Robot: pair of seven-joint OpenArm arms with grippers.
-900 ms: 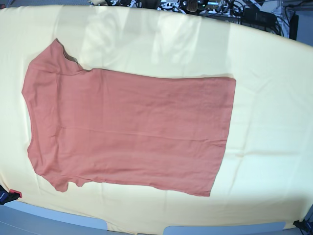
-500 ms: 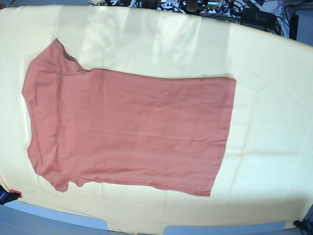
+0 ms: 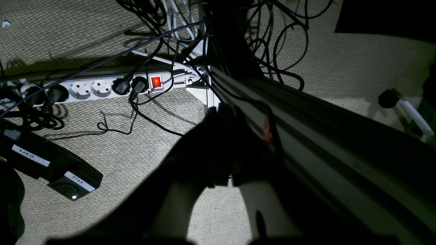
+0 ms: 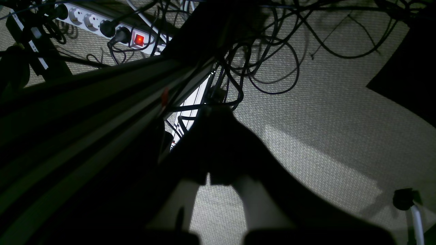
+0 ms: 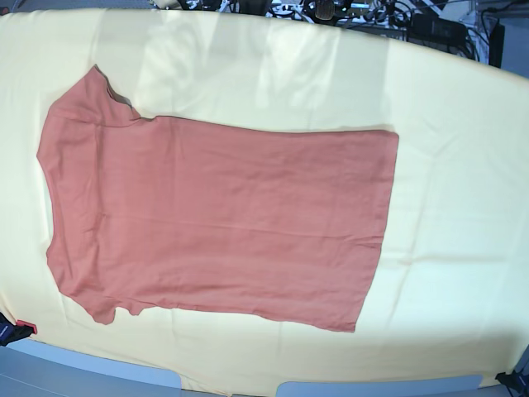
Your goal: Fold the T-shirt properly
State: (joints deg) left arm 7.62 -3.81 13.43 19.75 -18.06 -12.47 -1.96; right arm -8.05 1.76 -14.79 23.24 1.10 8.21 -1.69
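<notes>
Lying flat in base view — T-shirt [image 5: 219, 219]; wrist views — both claws closed, empty.

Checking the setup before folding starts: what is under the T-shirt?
The T-shirt lies spread flat on a pale yellow cloth, which shows on every side of it. Whatever lies beneath that cloth is hidden, and so is the shirt's underside.
</notes>
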